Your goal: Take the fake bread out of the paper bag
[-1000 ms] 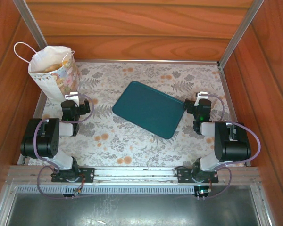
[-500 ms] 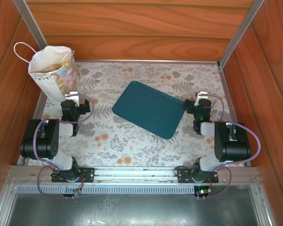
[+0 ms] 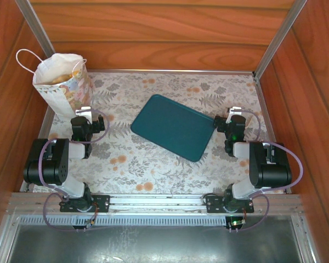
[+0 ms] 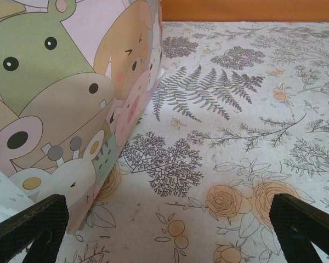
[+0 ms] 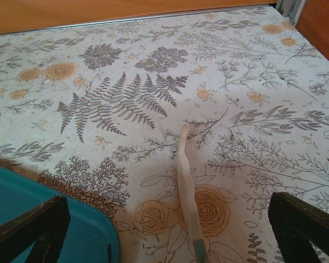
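Observation:
The white paper bag [image 3: 62,87], printed with pastel cartoon animals, stands upright at the far left corner of the table, its cord handle loop leaning toward the wall. Golden-brown fake bread [image 3: 62,77] shows through its open top. My left gripper [image 3: 83,112] sits just in front of the bag, open and empty. In the left wrist view the bag [image 4: 60,104] rises close at the left, beside the left fingertip [image 4: 33,227], and the left gripper [image 4: 167,235] has bare tablecloth between its jaws. My right gripper [image 3: 235,112] rests open and empty at the right.
A flat teal tray [image 3: 174,127] lies slanted mid-table; its corner [image 5: 55,224] reaches my right gripper's [image 5: 167,230] left finger. A pale plastic strip [image 5: 186,186] hangs over the floral cloth. Wooden walls enclose the table on three sides.

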Robot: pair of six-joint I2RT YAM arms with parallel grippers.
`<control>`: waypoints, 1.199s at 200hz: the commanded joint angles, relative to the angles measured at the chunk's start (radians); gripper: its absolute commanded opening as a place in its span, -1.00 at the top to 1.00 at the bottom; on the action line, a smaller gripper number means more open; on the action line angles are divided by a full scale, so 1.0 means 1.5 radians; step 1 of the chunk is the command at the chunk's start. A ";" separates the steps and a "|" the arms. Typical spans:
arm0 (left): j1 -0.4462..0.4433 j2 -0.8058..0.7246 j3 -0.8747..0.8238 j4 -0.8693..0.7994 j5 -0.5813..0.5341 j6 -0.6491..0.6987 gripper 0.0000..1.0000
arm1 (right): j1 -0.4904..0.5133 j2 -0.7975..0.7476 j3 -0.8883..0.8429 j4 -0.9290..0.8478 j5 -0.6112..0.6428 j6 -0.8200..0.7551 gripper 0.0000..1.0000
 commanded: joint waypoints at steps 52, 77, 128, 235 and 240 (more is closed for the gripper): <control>0.002 0.002 0.006 0.008 0.007 0.003 -1.00 | 0.007 -0.004 0.007 0.005 0.009 -0.002 -0.99; -0.007 -0.048 -0.034 0.027 0.018 0.017 -1.00 | 0.006 -0.006 0.003 0.011 -0.034 -0.020 -0.99; -0.006 -0.094 -0.055 0.026 -0.087 -0.025 -1.00 | 0.007 -0.018 -0.006 0.014 0.000 -0.009 -0.99; -0.012 -0.320 -0.022 -0.270 -0.198 -0.144 -1.00 | 0.046 -0.150 0.182 -0.450 -0.146 0.051 -0.99; -0.012 -0.336 -0.014 -0.292 -0.197 -0.155 -1.00 | 0.046 -0.153 0.198 -0.478 -0.170 0.085 -0.99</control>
